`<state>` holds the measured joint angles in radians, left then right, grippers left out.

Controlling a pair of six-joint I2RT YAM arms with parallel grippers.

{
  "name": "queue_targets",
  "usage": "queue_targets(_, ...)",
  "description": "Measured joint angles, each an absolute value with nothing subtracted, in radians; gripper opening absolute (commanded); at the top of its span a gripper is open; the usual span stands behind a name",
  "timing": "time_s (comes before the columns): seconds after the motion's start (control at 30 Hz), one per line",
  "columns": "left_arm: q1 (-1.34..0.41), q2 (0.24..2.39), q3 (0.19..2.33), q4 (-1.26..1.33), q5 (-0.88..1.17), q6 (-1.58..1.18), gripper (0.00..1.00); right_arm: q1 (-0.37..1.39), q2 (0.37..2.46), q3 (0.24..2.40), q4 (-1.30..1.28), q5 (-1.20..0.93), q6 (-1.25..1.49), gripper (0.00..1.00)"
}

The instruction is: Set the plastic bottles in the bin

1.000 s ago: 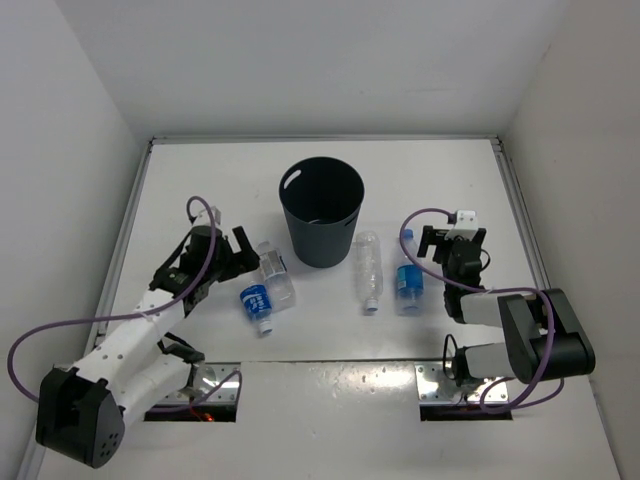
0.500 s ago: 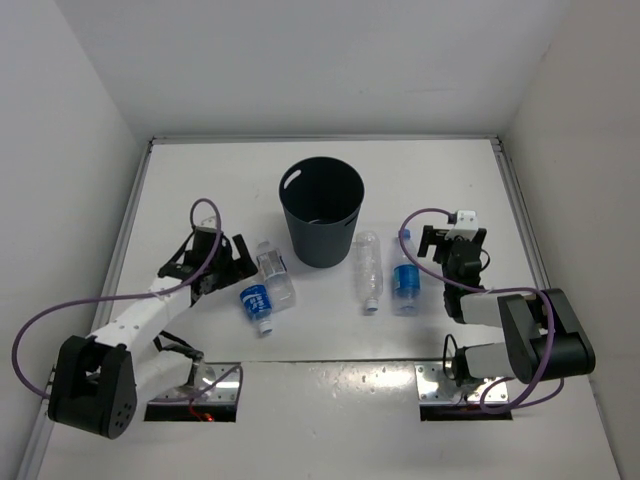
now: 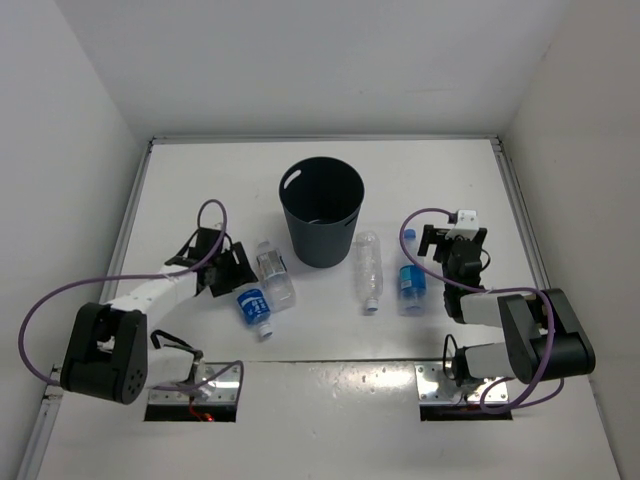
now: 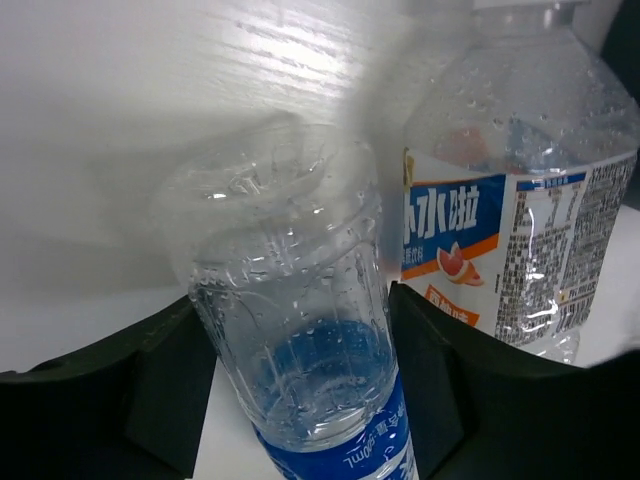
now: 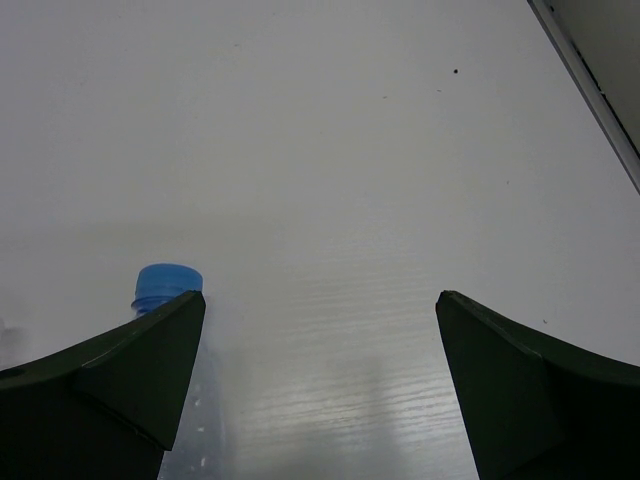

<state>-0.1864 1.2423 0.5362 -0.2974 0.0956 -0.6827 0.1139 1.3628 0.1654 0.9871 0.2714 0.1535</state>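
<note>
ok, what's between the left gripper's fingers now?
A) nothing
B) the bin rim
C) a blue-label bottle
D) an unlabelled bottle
C: the left wrist view shows a blue-label bottle lying between the two dark fingers of the left gripper.

Showing dark grey-blue all over the bin (image 3: 322,240), against the white table (image 3: 200,190). Wearing a blue label with white lettering on the clear near-left bottle (image 4: 300,360). Carrying white, a blue band, an orange stripe and dense black print on the label of the neighbouring bottle (image 4: 520,250). Showing only clear plastic on the middle bottle (image 3: 368,268). Pairing a blue cap (image 5: 168,279) with a blue label on the right bottle (image 3: 410,280). Running purple along the cables (image 3: 428,211).
</note>
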Motion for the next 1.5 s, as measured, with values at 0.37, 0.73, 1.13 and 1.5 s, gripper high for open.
queue_targets(0.37, -0.163, 1.127, 0.813, -0.432, -0.083, -0.664, 0.63, 0.114, 1.363, 0.165, 0.988, 0.278, 0.154, 1.00)
queue_targets(0.73, -0.162, 1.077, 1.225, -0.503, -0.297, -0.627, 0.56, 0.114, 1.363, 0.165, 0.987, 0.278, 0.154, 1.00)
queue_targets(1.13, -0.374, 1.301, 1.581, -0.331, -0.384, -0.537, 0.56, 0.121, 1.363, 0.165, 0.987, 0.285, 0.153, 1.00)
queue_targets(1.5, -0.619, 1.518, 1.585, -0.274, -0.447, -0.469, 0.63, 0.121, 1.363, 0.165, 0.988, 0.285, 0.154, 1.00)
